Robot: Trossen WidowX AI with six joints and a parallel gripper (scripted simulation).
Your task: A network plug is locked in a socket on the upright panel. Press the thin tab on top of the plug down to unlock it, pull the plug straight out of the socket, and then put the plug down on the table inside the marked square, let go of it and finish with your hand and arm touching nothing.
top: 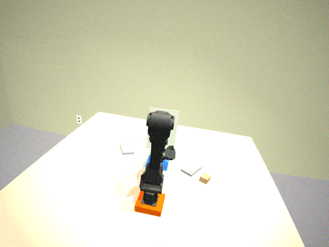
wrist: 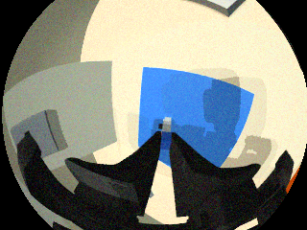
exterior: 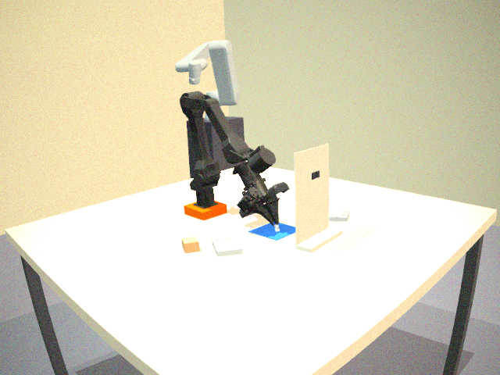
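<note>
The small pale plug is pinched between the fingertips, clear of the panel. My gripper points down, shut on the plug. The plug is over the blue marked square, low above it or at its surface; I cannot tell whether it touches. The upright panel stands beyond the square. Its grey socket box shows at the left in the wrist view. In the top view the arm hides the plug and the fingertips.
A flat grey-white block and a small tan block lie to the right in the top view. Another flat block lies to the left there. A second, pale arm stands behind in the exterior view.
</note>
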